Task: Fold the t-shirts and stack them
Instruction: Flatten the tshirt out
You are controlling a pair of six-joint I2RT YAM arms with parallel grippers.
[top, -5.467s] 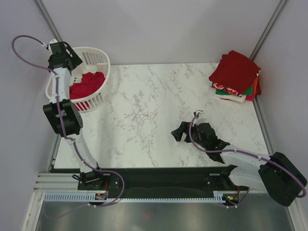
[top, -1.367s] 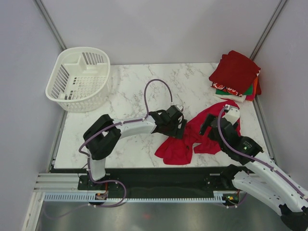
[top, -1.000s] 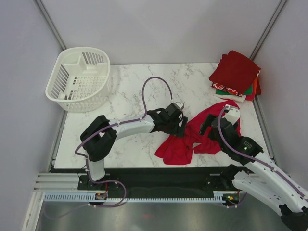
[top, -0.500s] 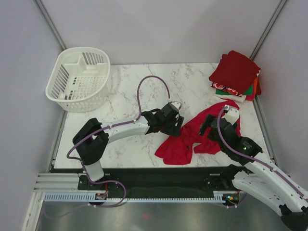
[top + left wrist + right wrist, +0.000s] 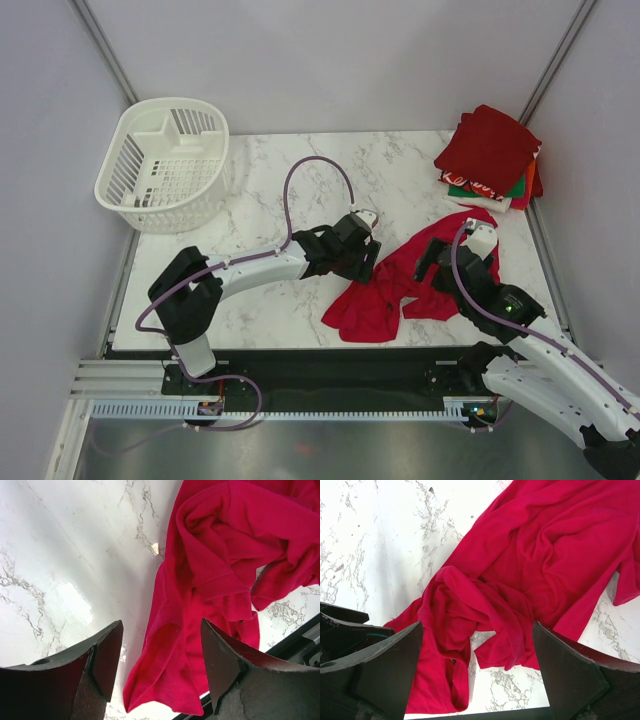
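A bright red t-shirt (image 5: 385,295) lies crumpled on the marble table near the front edge. It fills the left wrist view (image 5: 220,570) and the right wrist view (image 5: 530,575). My left gripper (image 5: 368,262) is open and empty, hovering just left of the shirt's upper part. My right gripper (image 5: 428,262) is open and empty above the shirt's right side. A stack of folded t-shirts (image 5: 490,158), dark red on top with green, white and orange below, sits at the back right corner.
A white slatted basket (image 5: 165,165) stands at the back left, with nothing in it. The table's front edge (image 5: 330,350) runs just below the shirt. Grey walls close in on both sides.
Since 5.5 s ago the red shirt has gone from the basket to the table front. In the last second the left gripper has drawn slightly left. The right arm has risen and moved right since 5.5 s ago.
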